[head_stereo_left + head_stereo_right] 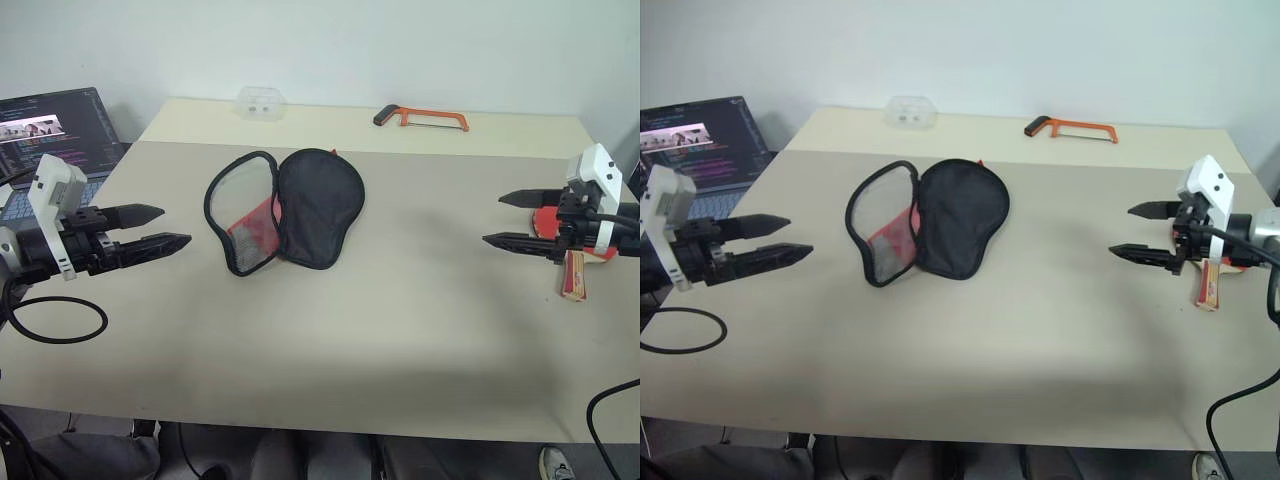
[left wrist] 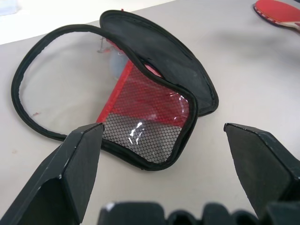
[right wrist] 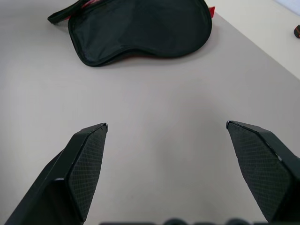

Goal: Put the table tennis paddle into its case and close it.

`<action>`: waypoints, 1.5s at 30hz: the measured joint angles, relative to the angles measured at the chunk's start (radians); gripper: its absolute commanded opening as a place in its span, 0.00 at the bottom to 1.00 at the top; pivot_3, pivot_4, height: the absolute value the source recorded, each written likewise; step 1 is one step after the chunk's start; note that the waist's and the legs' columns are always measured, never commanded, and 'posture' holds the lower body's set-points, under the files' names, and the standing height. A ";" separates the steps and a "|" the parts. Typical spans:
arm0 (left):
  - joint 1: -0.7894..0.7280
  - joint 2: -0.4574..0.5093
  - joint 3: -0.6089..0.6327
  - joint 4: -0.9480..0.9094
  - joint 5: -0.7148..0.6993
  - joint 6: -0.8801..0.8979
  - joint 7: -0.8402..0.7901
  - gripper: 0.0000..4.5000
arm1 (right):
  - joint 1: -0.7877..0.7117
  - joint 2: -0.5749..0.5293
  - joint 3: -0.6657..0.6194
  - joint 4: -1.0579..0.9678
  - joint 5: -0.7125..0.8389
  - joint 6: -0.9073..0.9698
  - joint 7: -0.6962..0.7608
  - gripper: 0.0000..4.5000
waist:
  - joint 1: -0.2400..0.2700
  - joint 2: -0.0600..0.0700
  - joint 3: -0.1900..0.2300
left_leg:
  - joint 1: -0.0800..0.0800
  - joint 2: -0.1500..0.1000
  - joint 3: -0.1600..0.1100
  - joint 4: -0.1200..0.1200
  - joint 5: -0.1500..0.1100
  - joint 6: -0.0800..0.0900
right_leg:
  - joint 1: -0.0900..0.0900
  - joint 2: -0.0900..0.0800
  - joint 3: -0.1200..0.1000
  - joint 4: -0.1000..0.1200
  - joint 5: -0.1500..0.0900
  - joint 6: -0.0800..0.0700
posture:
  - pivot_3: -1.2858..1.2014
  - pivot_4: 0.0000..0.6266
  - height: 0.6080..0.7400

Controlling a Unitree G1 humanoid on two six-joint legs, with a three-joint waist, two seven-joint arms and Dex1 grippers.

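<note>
Across the middle of the frame lies a pale table (image 1: 400, 330), and I hold an arm at each side of it, both above the surface. At centre, slightly left, the case (image 1: 285, 210) lies unzipped and folded open: its black half spreads flat on the right, while the left half shows a loop of black edging with clear film, black mesh and red fabric inside. Its mouth gapes, which I judge leaves it ready to receive the bat. At the far right edge of the frame, the table tennis paddle (image 1: 575, 262) rests flat on the table, red face partly hidden behind my right gripper (image 1: 512, 220), its pale wooden handle pointing toward the bottom of the frame. That gripper's two black fingers are spread wide with nothing between them, aimed inward toward the case. At the left edge, my left gripper (image 1: 165, 227) is likewise spread wide and empty, also aimed at the case. Paddle and case lie well apart, so nothing is packed yet. Along the top of the frame sit a small clear plastic box (image 1: 261, 102) and an orange-framed hacksaw (image 1: 421, 118); a laptop (image 1: 60, 135) glows at upper left.
</note>
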 measured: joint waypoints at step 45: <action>-0.151 -0.940 -0.076 -0.102 0.204 0.192 1.190 0.47 | -0.069 0.044 0.061 -0.002 -0.022 -0.038 -0.037 1.00 | 0.037 -0.001 -0.001 | 0.008 -0.004 -0.010 0.001 0.000 -0.001 | 0.019 0.000 -0.006 -0.007 0.000 0.001 | 0.52 0.24 1.00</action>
